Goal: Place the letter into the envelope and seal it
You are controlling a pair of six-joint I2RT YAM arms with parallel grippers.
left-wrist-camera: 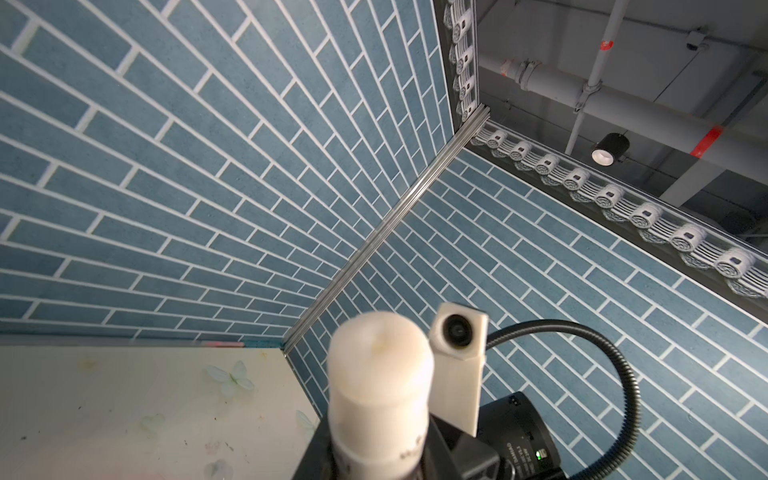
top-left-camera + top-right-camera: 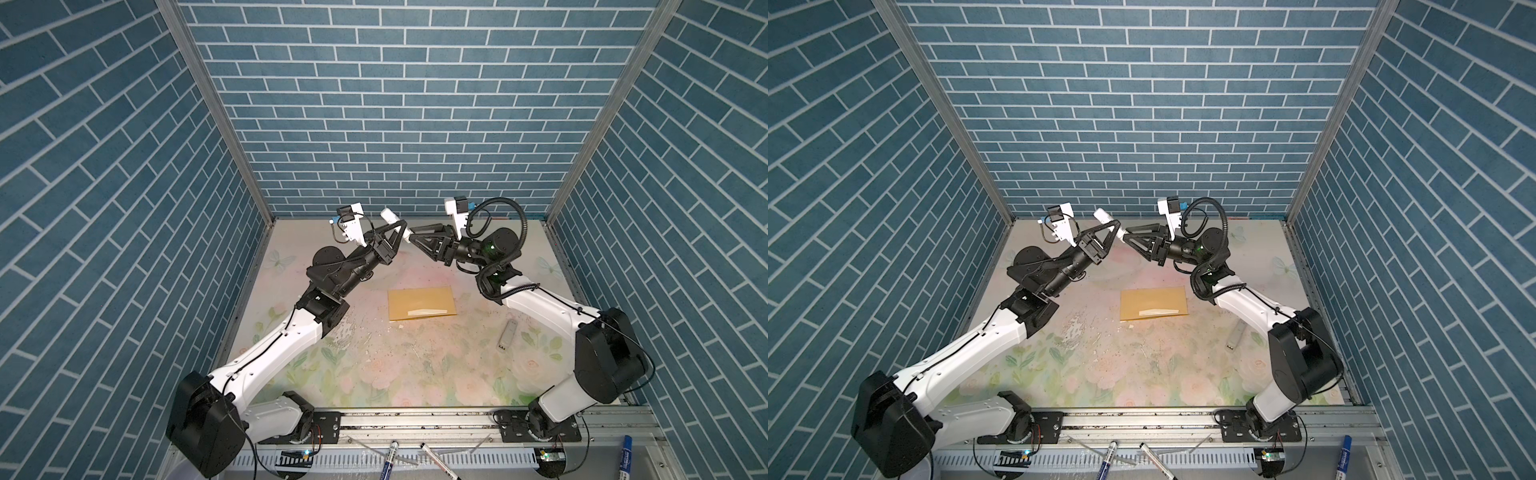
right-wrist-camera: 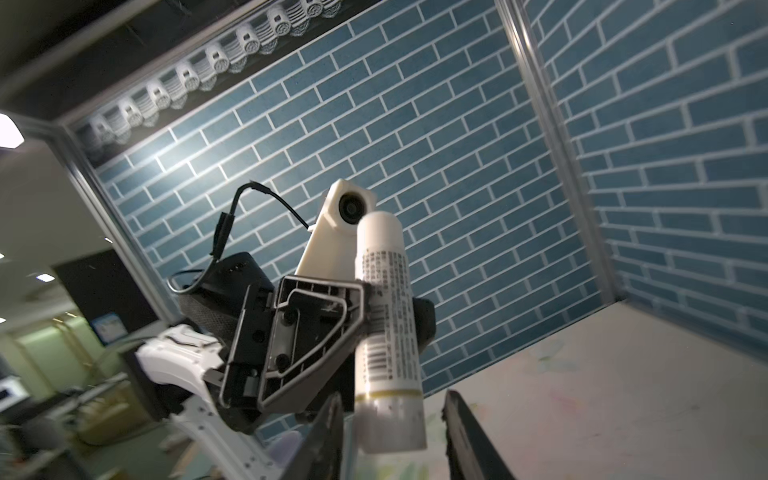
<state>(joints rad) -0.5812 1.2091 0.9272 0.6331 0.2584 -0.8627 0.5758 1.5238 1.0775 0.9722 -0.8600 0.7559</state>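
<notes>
a floral tabletop [image 2: 374, 374] sits inside blue brick walls [image 2: 374, 104]. a white glue stick [image 3: 388, 332] is up in the air. a small pale oblong thing [image 2: 508, 333] lies at the right. three markers [image 2: 388, 459] lie along the front ledge.

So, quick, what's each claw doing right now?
Left gripper: closed, holding the glue stick.
Right gripper: open, jaws either side of its end, not gripping.

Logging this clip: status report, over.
Left claw shut on glue stick, raised. Right claw open, astride stick's other end. Envelope flat on table; strip of letter seen at its front edge. Nothing blocking.
</notes>
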